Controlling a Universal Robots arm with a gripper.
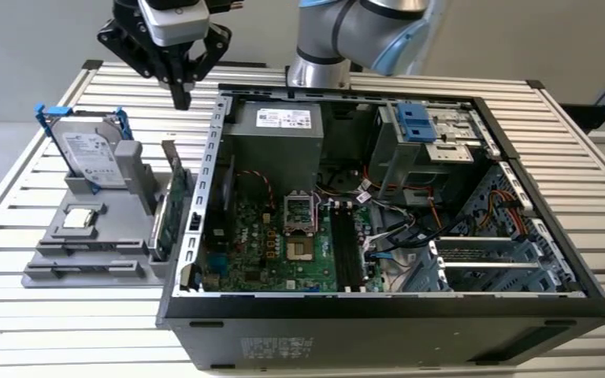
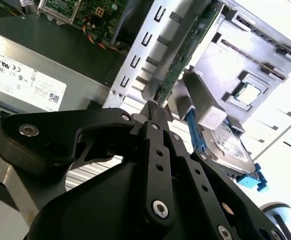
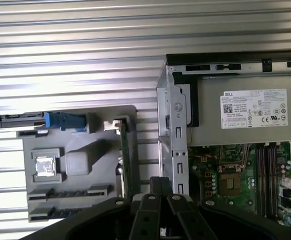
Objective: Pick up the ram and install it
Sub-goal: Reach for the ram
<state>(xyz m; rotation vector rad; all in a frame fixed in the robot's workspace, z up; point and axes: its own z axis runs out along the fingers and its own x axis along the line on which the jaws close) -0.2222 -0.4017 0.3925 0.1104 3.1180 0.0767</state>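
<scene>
Ram [image 1: 176, 193] stands on edge in the gray holder [image 1: 113, 234] beside the open computer case [image 1: 387, 315], while we see the end effector [image 1: 182, 101] hanging above the table [image 1: 72, 335], closed tight on nothing.

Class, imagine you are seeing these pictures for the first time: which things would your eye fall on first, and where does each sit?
The open computer case dominates the exterior view's middle, its green motherboard laid bare. At the exterior view's upper left the black gripper hangs with fingers shut, holding nothing, above the slatted table. Lower on that left side, a blue-framed silver hard drive stands in a grey holder.
</scene>
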